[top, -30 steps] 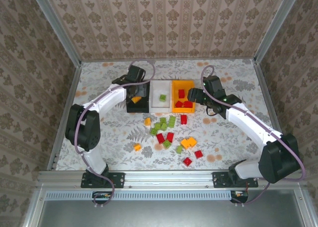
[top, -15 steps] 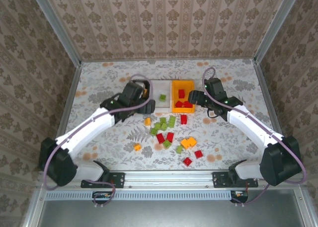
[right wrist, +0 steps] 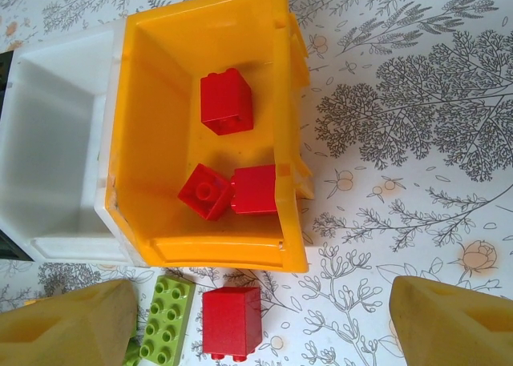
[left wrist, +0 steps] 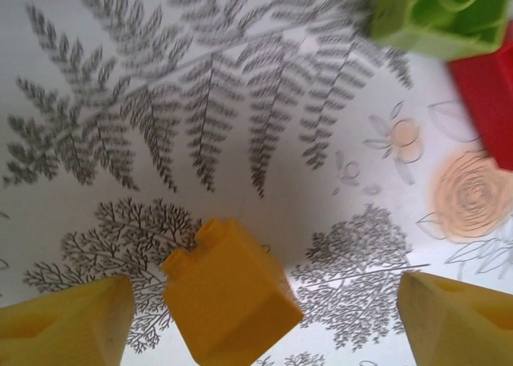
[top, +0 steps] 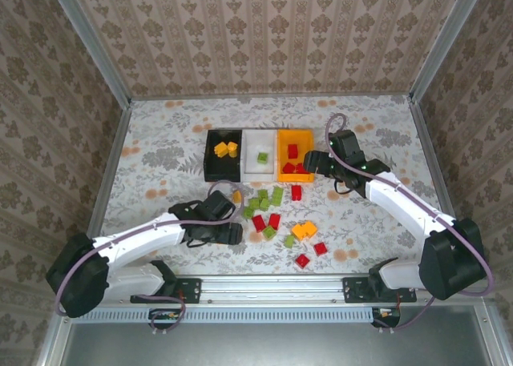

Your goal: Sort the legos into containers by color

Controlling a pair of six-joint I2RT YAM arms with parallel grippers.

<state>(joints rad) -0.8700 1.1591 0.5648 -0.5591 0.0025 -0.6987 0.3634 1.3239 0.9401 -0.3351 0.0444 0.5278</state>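
One orange-yellow lego (left wrist: 228,294) between fingers (left wrist: 68,326) of left end effector (left wrist: 264,326)

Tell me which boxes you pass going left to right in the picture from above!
black bin → white bin → orange bin

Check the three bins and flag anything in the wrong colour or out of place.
Nothing stands out: the black open-top plastic bin holds only small orange-yellow plastic bricks, the white plastic bin one light green brick, the orange plastic bin only red bricks.
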